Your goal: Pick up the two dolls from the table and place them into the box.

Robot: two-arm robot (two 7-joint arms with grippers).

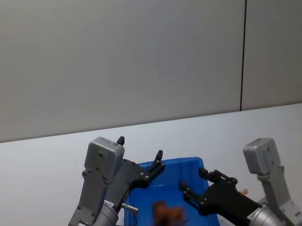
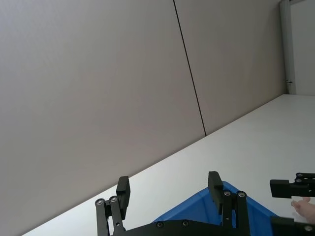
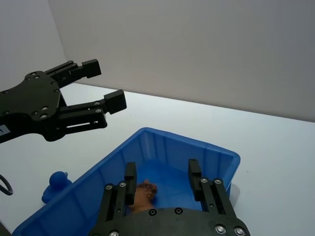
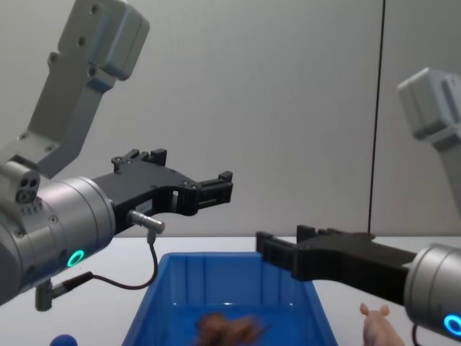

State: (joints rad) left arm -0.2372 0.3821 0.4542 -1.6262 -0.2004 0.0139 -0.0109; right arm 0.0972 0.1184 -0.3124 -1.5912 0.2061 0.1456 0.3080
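The brown lion doll (image 1: 167,216) is inside the blue box (image 1: 192,162), just below my right gripper (image 1: 193,179), which is open and holds nothing. In the right wrist view the lion (image 3: 142,194) shows between my open fingers (image 3: 130,174), low in the box (image 3: 162,147). The pale pink pig doll (image 4: 378,328) stands on the white table (image 1: 26,165) to the right of the box (image 4: 216,281). My left gripper (image 1: 140,148) hovers open and empty above the box's left rim; it also shows as the left gripper (image 4: 191,173).
A small blue rubber duck (image 3: 58,179) sits on the table against the box's left side. A grey wall closes off the far table edge. Open tabletop lies beyond and to both sides of the box.
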